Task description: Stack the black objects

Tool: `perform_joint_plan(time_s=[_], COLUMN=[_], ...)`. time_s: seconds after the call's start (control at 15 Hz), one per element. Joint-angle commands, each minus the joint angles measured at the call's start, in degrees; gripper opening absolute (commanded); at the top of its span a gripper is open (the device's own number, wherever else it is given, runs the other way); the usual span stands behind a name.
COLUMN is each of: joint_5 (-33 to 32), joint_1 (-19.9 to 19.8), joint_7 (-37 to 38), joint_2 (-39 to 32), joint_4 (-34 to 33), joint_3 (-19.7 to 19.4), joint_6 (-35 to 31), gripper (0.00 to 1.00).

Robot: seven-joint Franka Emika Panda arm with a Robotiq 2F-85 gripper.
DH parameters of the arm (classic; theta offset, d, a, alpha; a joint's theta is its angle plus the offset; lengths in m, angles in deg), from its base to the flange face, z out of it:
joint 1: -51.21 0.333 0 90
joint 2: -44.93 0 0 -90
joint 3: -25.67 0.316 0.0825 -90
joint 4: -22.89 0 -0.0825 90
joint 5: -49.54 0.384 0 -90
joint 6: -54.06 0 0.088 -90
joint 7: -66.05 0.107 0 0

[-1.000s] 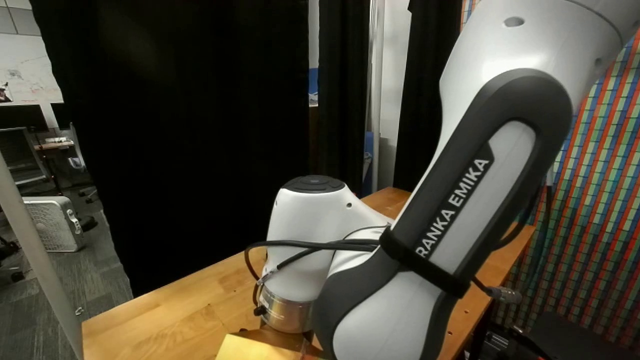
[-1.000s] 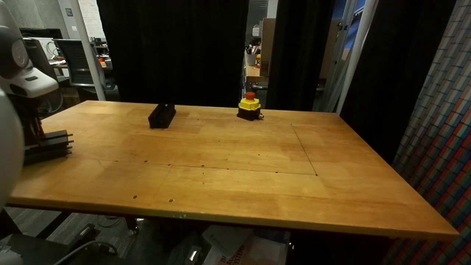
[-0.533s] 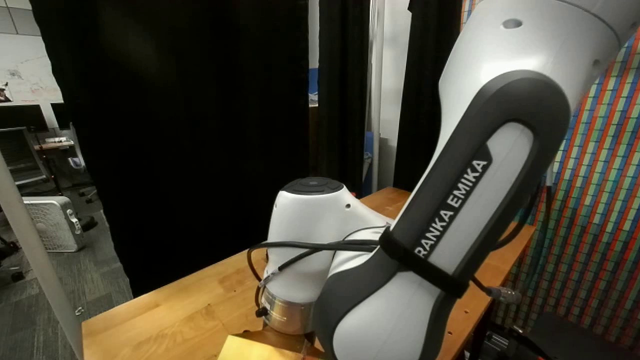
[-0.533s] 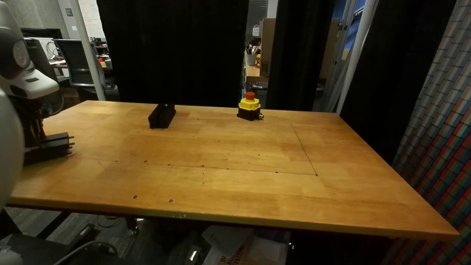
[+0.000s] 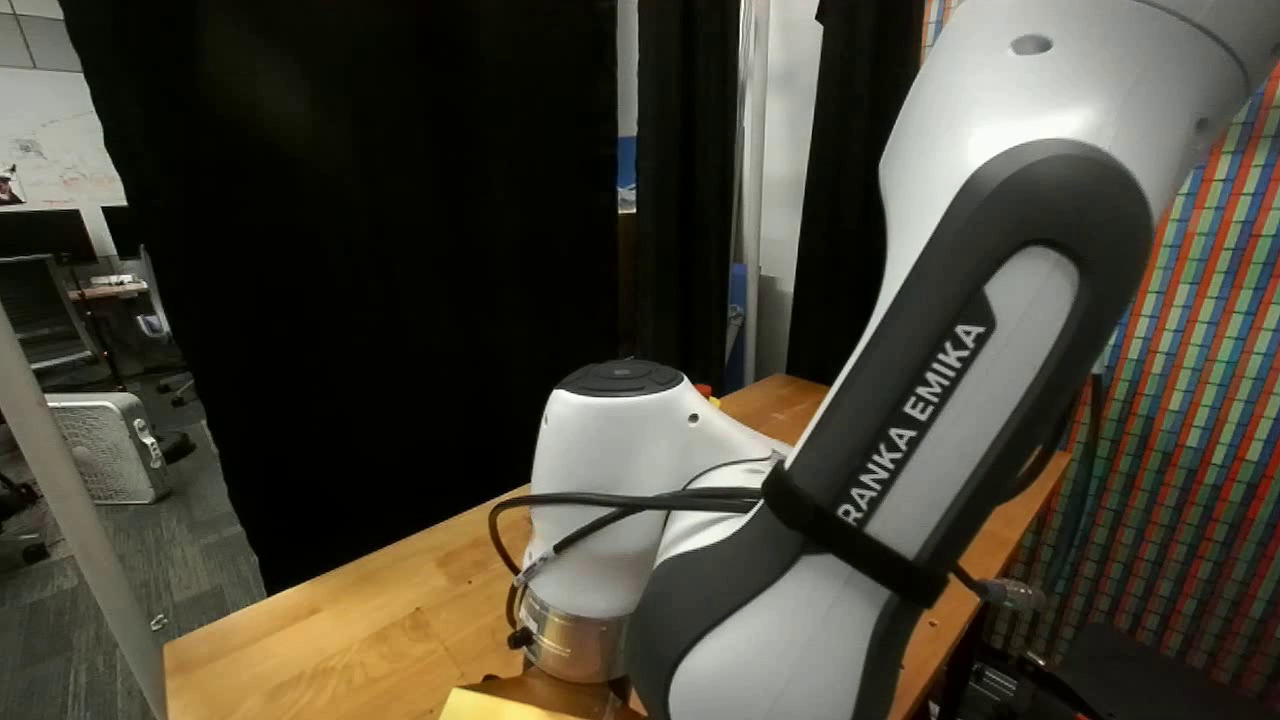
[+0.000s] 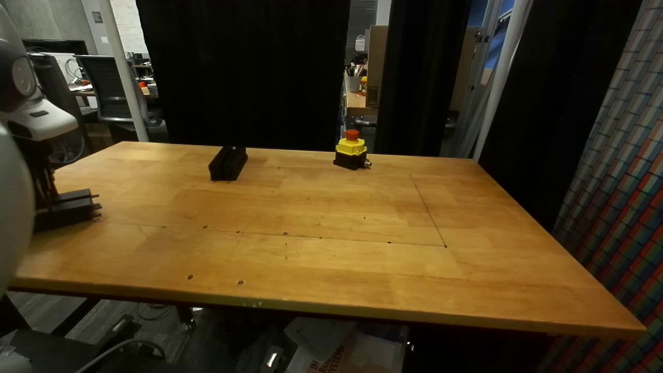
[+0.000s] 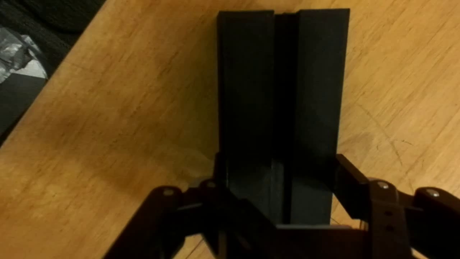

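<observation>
Two matte-black bars (image 7: 248,90) lie side by side lengthwise in the wrist view, with a dark groove between them. My gripper (image 7: 279,166) straddles their near part. Both fingers rest against the outer sides of the bars, so it holds them. In an exterior view the held bars (image 6: 75,207) show at the left, low and level, with thin pegs at their ends. More black bar (image 6: 59,223) shows under them; whether they touch it I cannot tell. Another black grooved block (image 6: 228,163), seemingly two bars, sits near the far edge of the table.
A yellow-and-red button box (image 6: 351,148) stands near the wooden table's (image 6: 331,269) far edge. The table's edge runs close on the left in the wrist view. My white arm (image 5: 900,400) fills much of an exterior view, with a yellow object (image 5: 490,706) at its bottom edge.
The held bars have come down a little with my gripper and shifted slightly left in an exterior view. The bar below, the far block and the button box have not moved.
</observation>
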Motion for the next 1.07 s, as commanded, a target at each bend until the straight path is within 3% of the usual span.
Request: perform_joint_plan(time_s=[0.0,1.0], joint_5=[0.07,-0.61], joint_1=[0.01,0.77], joint_7=[0.27,1.42], joint_2=[0.08,-1.30], joint_4=[-0.80,-3.28], joint_3=[0.77,0.36], joint_6=[0.37,2.31], gripper=[0.46,0.46])
